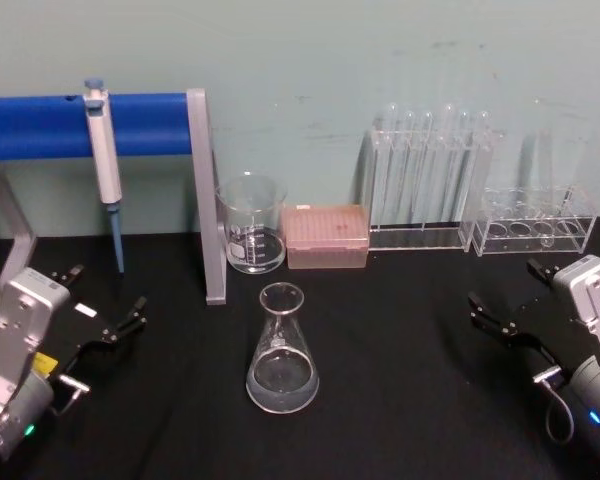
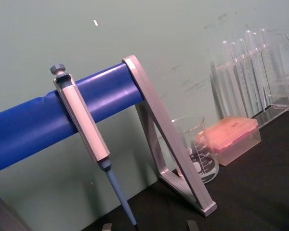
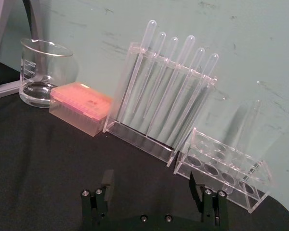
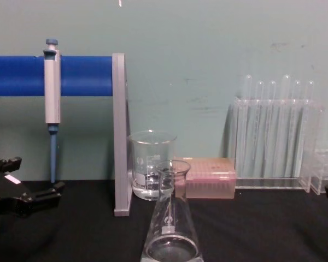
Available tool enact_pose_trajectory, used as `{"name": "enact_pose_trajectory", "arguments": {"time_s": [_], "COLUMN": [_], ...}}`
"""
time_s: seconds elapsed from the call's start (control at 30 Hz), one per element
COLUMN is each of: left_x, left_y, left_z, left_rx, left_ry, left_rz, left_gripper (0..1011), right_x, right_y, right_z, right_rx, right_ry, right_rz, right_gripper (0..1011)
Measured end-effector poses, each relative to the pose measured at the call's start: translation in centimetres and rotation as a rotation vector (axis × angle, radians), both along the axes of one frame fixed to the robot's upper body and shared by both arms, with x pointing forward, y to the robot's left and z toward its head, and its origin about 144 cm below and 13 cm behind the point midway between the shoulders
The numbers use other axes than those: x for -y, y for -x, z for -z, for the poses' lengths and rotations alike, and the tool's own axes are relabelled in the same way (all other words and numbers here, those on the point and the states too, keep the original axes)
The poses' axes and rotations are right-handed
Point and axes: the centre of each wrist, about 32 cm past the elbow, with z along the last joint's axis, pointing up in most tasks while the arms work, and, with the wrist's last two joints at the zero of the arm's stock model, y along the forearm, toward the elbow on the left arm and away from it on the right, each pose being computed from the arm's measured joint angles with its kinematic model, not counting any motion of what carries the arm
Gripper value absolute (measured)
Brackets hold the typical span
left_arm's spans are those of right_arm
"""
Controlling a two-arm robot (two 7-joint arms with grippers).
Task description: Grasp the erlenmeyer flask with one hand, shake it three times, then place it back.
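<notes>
the erlenmeyer flask [image 1: 282, 350] stands upright toward the tabletop's [image 1: 400, 390] front edge, between the left pincer [image 1: 105, 290] and right pincer [image 1: 505, 283], both open and apart from it.

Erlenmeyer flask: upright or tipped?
Upright: erlenmeyer flask stands on its wide base on the black table, neck up; left hand and right hand flank it, apart.

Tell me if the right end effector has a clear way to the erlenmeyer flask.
Probably yes: the right end effector is open, only bare table lies between it and the erlenmeyer flask, and the flask stands apart from the beaker.
</notes>
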Motion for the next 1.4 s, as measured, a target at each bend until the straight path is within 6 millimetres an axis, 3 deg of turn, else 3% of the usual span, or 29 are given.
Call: {"name": "enact_pose_trajectory", "arguments": {"time_s": [0.9, 1.4], "left_x": [0.0, 0.0], "left_y": [0.0, 0.0], "left_z": [0.0, 0.0], "left_rx": [0.0, 0.0], "left_ry": [0.0, 0.0], "left_rz": [0.0, 0.0], "left_gripper": [1001, 1001], "right_x": [0.6, 1.0], "right_y": [-0.1, 0.5], "right_z": [-0.3, -0.8], "right_rx": [-0.007, -0.049], "right_ry": [0.004, -0.046], "right_rz": [-0.015, -0.136], "right_gripper": [1003, 1003]}}
